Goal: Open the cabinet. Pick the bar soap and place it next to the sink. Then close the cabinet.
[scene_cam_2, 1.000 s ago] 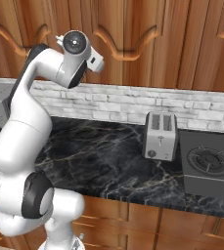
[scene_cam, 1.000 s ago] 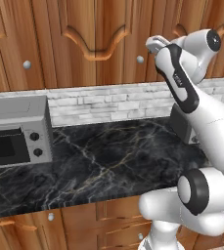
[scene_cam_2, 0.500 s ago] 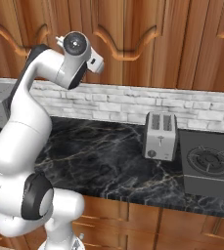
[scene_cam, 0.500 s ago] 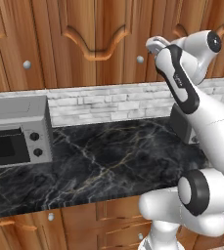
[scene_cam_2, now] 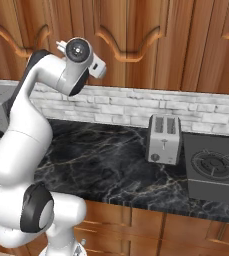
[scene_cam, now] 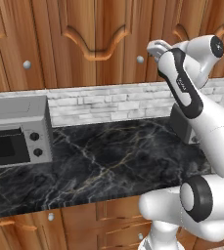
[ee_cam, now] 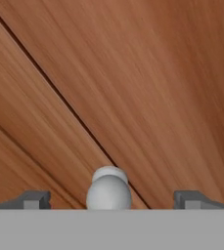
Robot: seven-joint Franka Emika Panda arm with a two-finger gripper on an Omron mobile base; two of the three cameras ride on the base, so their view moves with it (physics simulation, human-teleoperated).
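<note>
The white arm's two-finger gripper (ee_cam: 108,202) is raised to the tall warm-brown wooden wall cabinet with curved arched trim (scene_cam: 91,34), and in the hand view its two small dark finger tips (ee_cam: 33,199) stand wide apart with a small round silver knob (ee_cam: 108,190) centred between them, neither tip touching it; the jaws are open and hold nothing. Behind the knob, the dark seam between two door panels runs diagonally across the wood grain. In the left base view the hand (scene_cam: 158,49) sits just beside a silver knob (scene_cam: 140,59) on the closed cabinet doors, and another round knob (scene_cam: 27,64) shows farther left. The cabinet doors are shut, so the bar soap is hidden from sight. Below, a black white-veined marble counter (scene_cam: 103,166) runs along a pale grey brick backsplash (scene_cam_2: 151,111). A grey boxy oven with two dark dials (scene_cam: 15,132) stands at the counter's left end. In the right base view a small grey two-slot toaster (scene_cam_2: 164,139) stands near a dark stovetop burner plate (scene_cam_2: 213,167), and short flat-fronted wooden drawers (scene_cam_2: 151,227) sit under the counter.
</note>
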